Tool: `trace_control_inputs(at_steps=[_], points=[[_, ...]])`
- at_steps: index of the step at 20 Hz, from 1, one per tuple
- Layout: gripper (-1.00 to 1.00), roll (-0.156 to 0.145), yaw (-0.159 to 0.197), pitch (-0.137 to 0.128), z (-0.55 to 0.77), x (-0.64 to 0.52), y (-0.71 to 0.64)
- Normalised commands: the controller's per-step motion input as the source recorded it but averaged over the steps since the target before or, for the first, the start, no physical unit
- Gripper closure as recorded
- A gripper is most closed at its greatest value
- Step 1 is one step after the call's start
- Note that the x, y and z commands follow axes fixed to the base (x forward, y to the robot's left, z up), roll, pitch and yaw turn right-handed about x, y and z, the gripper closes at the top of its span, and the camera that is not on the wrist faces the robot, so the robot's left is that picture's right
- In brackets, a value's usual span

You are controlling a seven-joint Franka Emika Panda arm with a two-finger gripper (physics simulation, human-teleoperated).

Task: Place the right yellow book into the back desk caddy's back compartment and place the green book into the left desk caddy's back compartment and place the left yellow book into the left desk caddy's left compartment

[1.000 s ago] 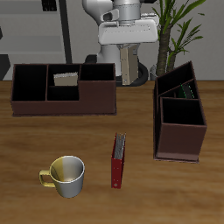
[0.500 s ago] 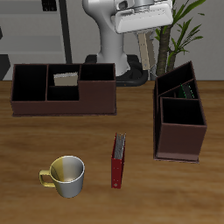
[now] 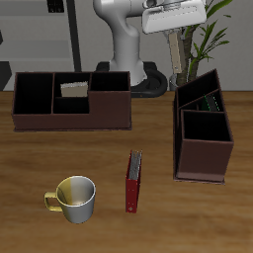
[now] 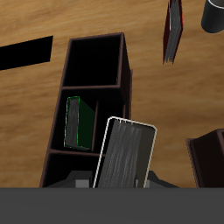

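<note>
Exterior view: gripper (image 3: pixel 174 40) is hanging high, clamping the left yellow book (image 4: pixel 125 154) above the left desk caddy (image 3: pixel 204 138); green book (image 4: pixel 79 122) is sitting inside it, right yellow book (image 3: pixel 74 89) in the back desk caddy (image 3: pixel 71 112), so one placement is remaining.

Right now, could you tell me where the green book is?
The green book stands inside the left desk caddy, in its back compartment; the wrist view looks straight down on it, with the claw holding a pale yellow book above that caddy.

Wooden table (image 3: pixel 59 158) with two caddies, red book (image 3: pixel 132 182), mug (image 3: pixel 73 198).
</note>
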Motion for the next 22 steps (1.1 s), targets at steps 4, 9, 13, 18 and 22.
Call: trace_control_inputs(at_steps=[4, 9, 13, 18, 22], points=[[1.0, -0.005, -0.001, 0.04, -0.13, -0.21, 0.35], [1.0, -0.004, 0.012, 0.031, -0.15, -0.26, 0.43], [1.0, 0.032, 0.038, -0.044, -0.06, -0.15, 0.39], [1.0, 0.033, 0.006, 0.015, -0.07, 0.02, 0.24], [1.0, 0.033, -0.003, 0.022, -0.16, 0.06, 0.26]])
